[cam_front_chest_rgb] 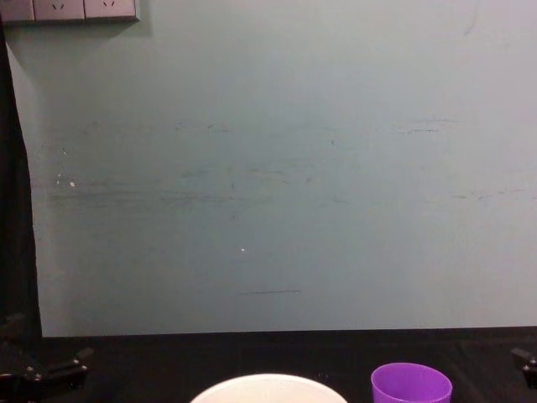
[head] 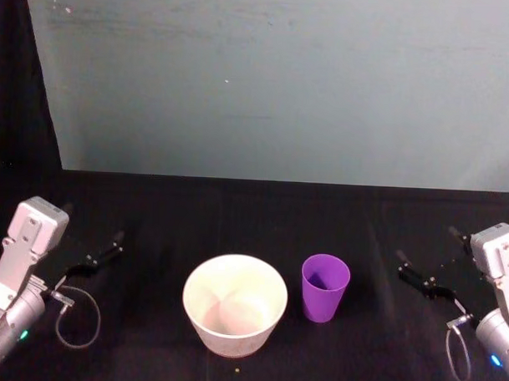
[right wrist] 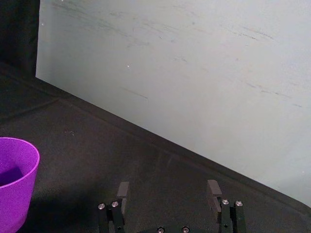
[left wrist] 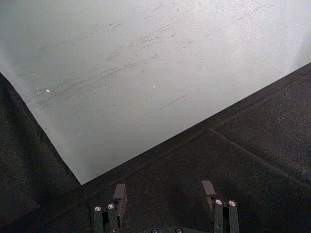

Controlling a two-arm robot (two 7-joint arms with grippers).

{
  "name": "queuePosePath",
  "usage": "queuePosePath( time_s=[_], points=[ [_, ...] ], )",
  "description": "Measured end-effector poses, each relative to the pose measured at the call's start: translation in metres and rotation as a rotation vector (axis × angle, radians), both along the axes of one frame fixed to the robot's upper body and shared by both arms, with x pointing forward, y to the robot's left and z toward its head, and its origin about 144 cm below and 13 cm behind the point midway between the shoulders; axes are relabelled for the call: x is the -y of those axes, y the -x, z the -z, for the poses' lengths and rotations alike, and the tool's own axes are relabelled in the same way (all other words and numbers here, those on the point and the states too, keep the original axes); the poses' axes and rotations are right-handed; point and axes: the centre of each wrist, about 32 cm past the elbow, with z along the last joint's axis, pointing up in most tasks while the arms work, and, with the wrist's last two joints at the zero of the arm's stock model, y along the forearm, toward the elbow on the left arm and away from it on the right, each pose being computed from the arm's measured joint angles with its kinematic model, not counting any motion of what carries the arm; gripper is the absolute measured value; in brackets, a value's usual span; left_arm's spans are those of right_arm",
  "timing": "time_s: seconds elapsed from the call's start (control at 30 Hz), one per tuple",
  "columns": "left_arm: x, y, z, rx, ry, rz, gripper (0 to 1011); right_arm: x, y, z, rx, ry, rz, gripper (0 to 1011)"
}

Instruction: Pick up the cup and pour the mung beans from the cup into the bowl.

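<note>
The purple cup (head: pixel 325 287) stands upright on the black table, just right of the white bowl (head: pixel 234 305) and apart from it. The cup's inside is in shadow, so the mung beans are hidden. My left gripper (head: pixel 93 228) rests open at the table's left side, far from the bowl. My right gripper (head: pixel 428 247) is open at the right side, a short way right of the cup. The right wrist view shows the cup (right wrist: pixel 14 179) off to one side of the open right gripper (right wrist: pixel 168 189). The left gripper (left wrist: pixel 164 190) holds nothing. In the chest view, the cup (cam_front_chest_rgb: pixel 411 384) and bowl rim (cam_front_chest_rgb: pixel 268 388) sit low.
A pale green wall panel (head: pixel 275 82) rises behind the table's far edge. A tiny speck (head: pixel 236 371) lies on the black cloth in front of the bowl. Loose cable loops (head: pixel 79 318) hang by the left arm.
</note>
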Motion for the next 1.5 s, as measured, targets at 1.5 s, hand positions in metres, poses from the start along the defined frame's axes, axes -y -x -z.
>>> queuePosePath(
  time_s=[1.5],
  points=[
    [0.0, 0.0, 0.0, 0.0, 0.0, 0.0, 1003, 0.001, 0.059, 0.027, -0.053, -0.25, -0.217, 1004]
  ],
)
